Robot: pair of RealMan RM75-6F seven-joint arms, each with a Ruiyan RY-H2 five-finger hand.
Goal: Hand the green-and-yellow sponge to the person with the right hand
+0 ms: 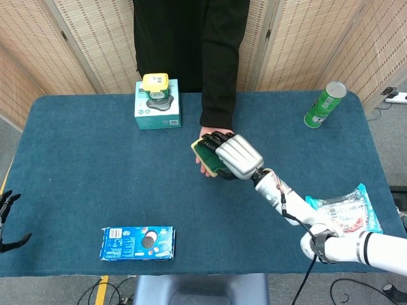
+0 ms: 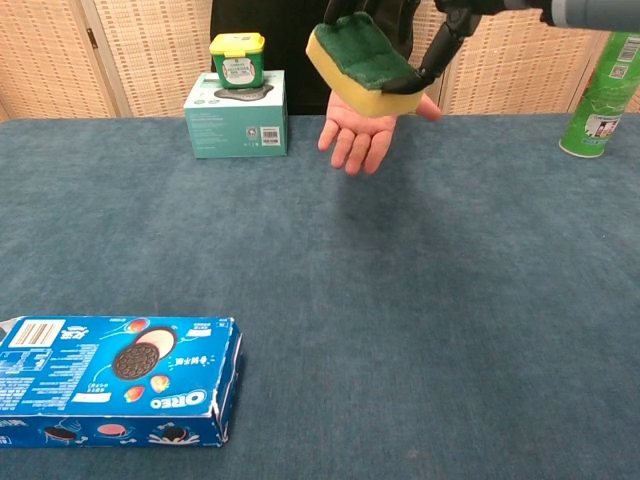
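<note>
1. The right hand [image 1: 234, 156] gripped the green-and-yellow sponge [image 2: 360, 55] above the person's open palm [image 2: 362, 134].
2. The left hand [image 1: 7, 213] hung with fingers apart at the table's [image 1: 89, 178] left edge.
3. A yellow-lidded jar [image 1: 155, 85] stood on a teal box [image 1: 158, 109] at the far side.

At the top centre of the frame the right hand [image 2: 440, 30], mostly cut off by the upper edge, holds the green-and-yellow sponge [image 2: 362, 55] tilted, green side up, between dark fingers [image 2: 437, 50]. The sponge hangs just above the person's open palm [image 2: 366, 130], which faces up over the blue table [image 2: 400, 300]. At upper left a green jar with a yellow lid [image 2: 237, 58] stands on a teal box [image 2: 236, 115]. A green can [image 2: 604, 95] stands at the right edge. An Oreo box [image 2: 115, 378] lies at lower left.
</note>
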